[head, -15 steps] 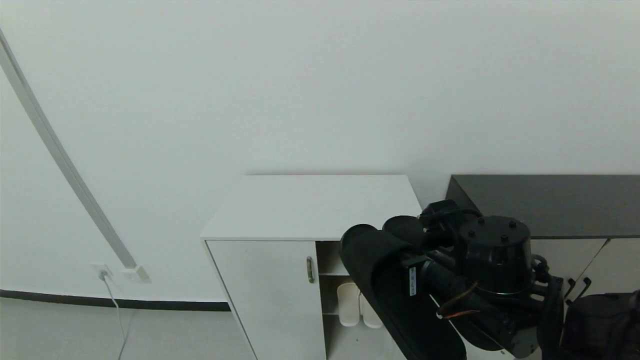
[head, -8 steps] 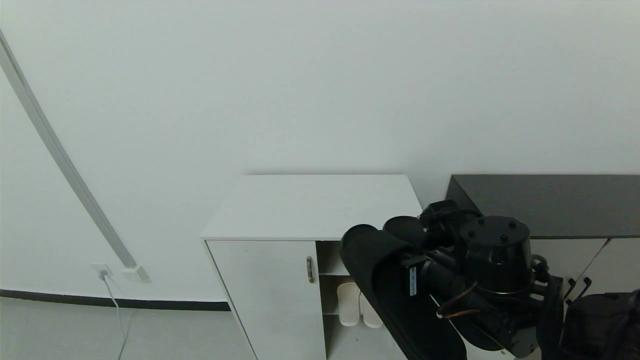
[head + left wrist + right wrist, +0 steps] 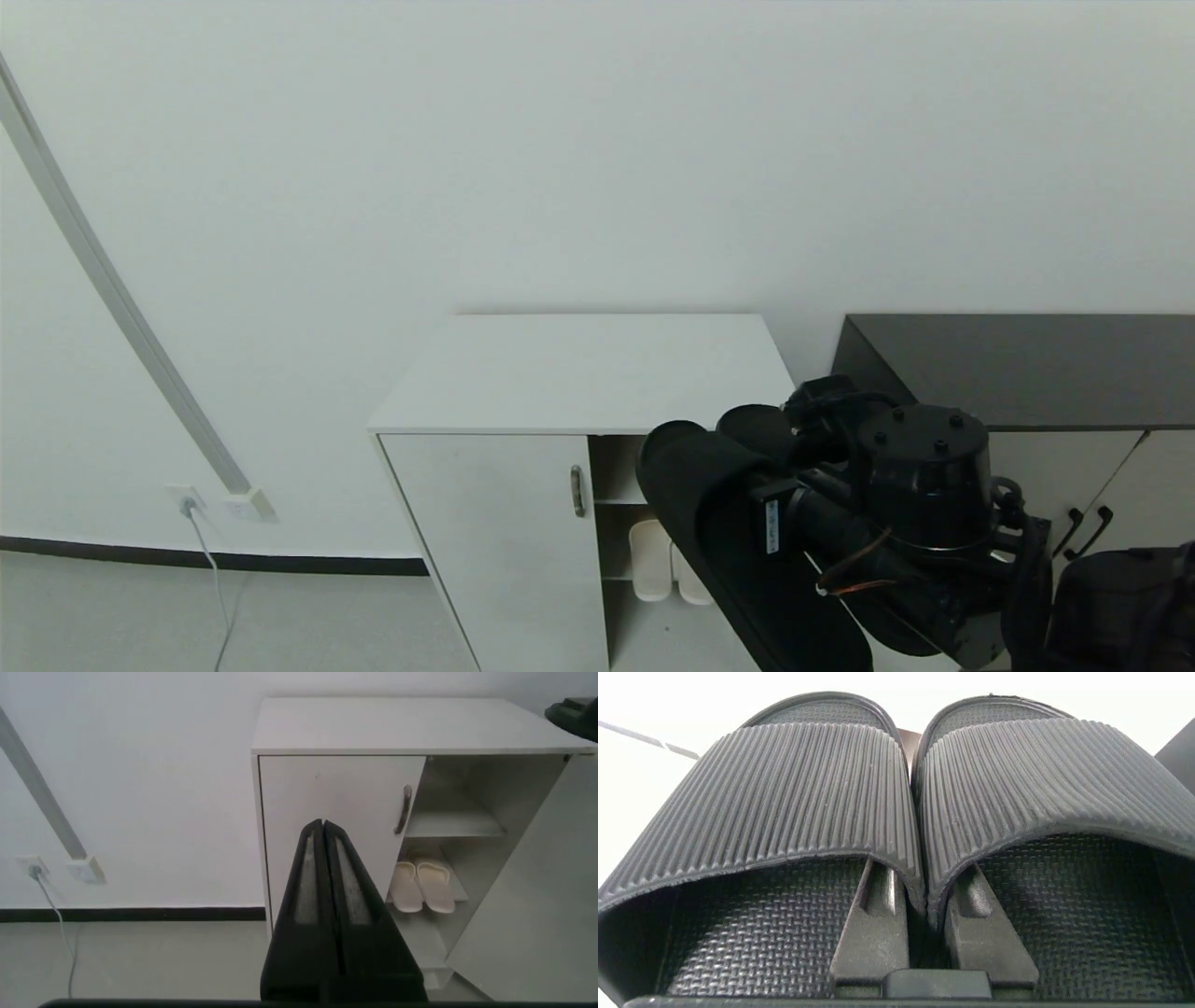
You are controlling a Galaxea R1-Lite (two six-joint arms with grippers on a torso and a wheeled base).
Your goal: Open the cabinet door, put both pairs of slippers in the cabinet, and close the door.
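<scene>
Step in hand: stowing the second pair. Right claw (image 3: 920,910) grips the black slippers (image 3: 709,504) before the cabinet's (image 3: 579,373) open side, at 4 o'clock from the white slippers (image 3: 653,560) on its shelf. Left claw (image 3: 323,838) is clenched, empty. Next, I judge: carry the black pair toward 10 o'clock onto a shelf, then release.

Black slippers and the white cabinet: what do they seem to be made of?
The black slippers look like soft rubber or foam, matte: ribbed straps, moulded cross-hatch footbed. The cabinet is likely laminated board, smooth flat white with sharp square edges; its handle may be dull metal.
</scene>
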